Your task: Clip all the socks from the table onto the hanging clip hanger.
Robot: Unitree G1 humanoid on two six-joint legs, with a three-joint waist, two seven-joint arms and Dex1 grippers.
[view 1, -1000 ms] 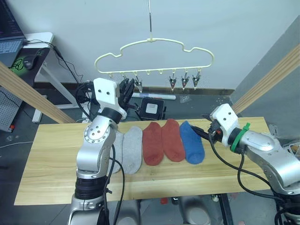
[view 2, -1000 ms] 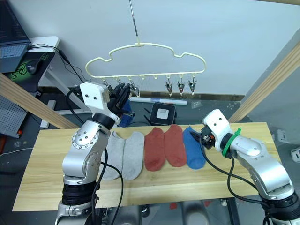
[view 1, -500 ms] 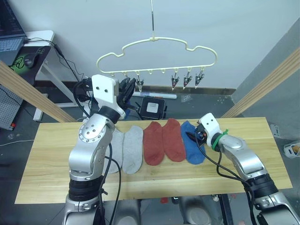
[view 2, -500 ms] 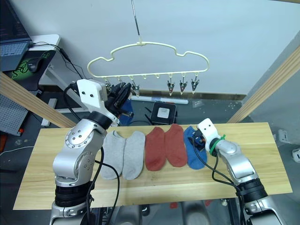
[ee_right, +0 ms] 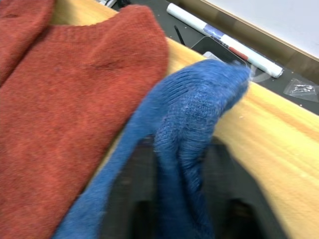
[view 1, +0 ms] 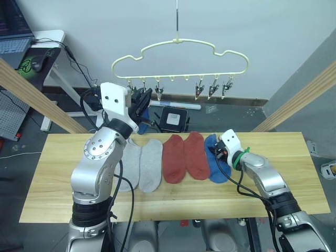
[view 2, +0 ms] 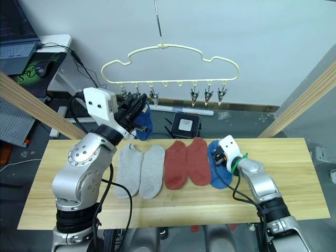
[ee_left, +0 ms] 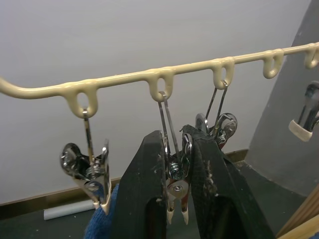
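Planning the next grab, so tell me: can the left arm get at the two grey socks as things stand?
Probably not yet: the left claw is up at the clip hanger, closed around a clip, though nothing covers the grey socks.

2 grey socks (view 1: 140, 165), 2 red socks (view 1: 183, 156), 2 blue socks (view 1: 214, 163), 6 clips (view 1: 200, 90)

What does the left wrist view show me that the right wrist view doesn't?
Left wrist view: the left gripper squeezing a metal clip on the clip hanger, with a free clip beside it. Right wrist view: the right gripper pinching a bunched fold of the blue sock beside a rust red sock on the table. Shared: bright blue sock fabric in each, though different socks.
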